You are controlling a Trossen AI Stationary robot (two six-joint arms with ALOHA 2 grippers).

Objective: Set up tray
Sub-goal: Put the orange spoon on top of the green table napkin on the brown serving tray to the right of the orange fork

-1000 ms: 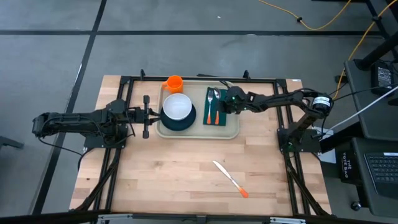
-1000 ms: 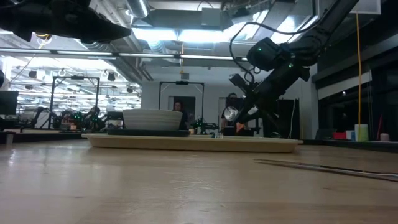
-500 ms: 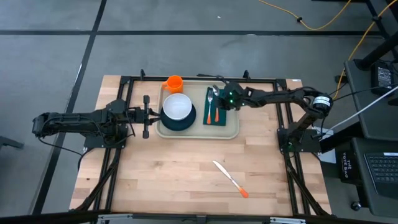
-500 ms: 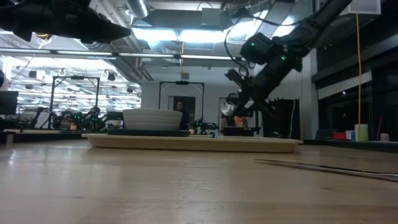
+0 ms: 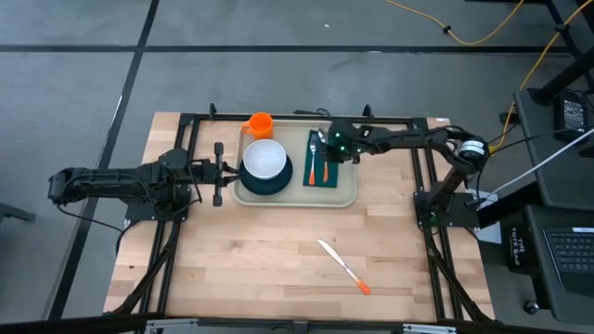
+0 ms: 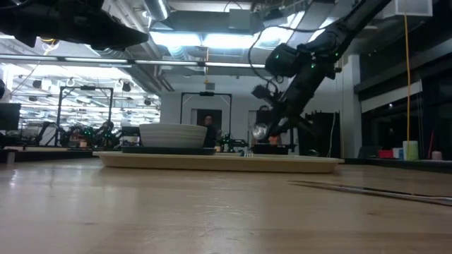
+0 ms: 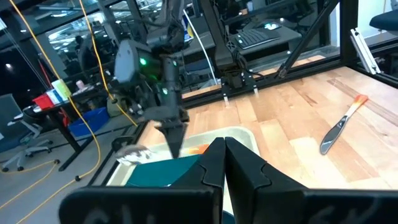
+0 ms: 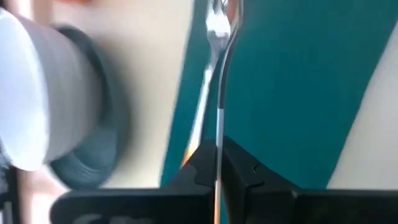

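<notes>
Swung my right gripper [image 5: 327,141] further over the napkin [image 5: 327,169], clamped on a spoon [image 6: 259,131]; next: lower beside fork [image 5: 315,160], release.

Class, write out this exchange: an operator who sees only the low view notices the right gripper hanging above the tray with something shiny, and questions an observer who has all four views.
Operator: What lies under the right gripper?
Observer: From above, a dark green napkin on the tray, with a fork lying on it.
Operator: Is the shiny thing actually gripped?
Observer: Yes. The right wrist view shows the thin handle of a spoon pinched between the shut fingers.
Operator: Where is the left gripper?
Observer: The high view shows it shut and empty, just off the tray's left edge.
</notes>
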